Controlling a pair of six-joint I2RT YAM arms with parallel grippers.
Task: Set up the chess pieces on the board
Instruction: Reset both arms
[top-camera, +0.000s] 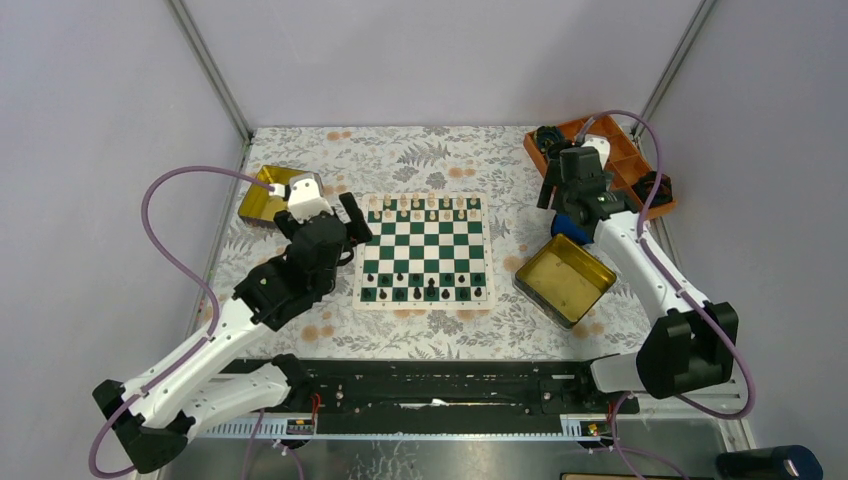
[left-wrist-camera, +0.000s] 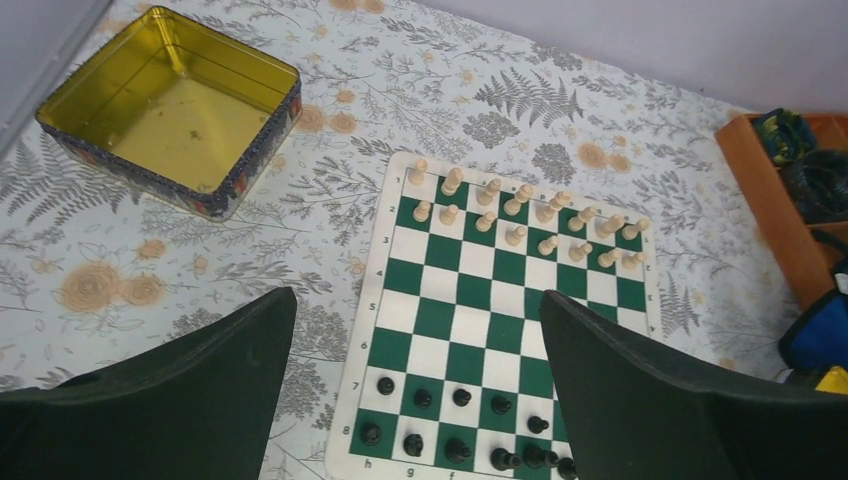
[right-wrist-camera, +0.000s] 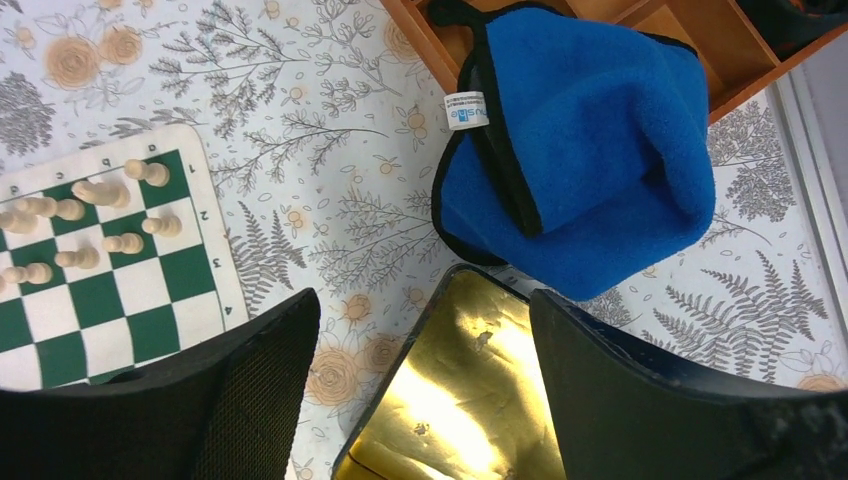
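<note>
Chess pieces, cream and black figures, ranked at opposite edges of green-and-white checkered board, apparently for play; left gripper, right gripper spread, empty.

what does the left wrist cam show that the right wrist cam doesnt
Only left wrist: small black chess pieces on the near rows of the green-and-white checkered chess mat, plus an empty shiny gold square tin to its left. Only right wrist: a blue fleece cloth with black trim in full, beside a second gold tin. Both: the mat, cream chess pieces on it, floral tablecloth, orange wooden tray.
</note>
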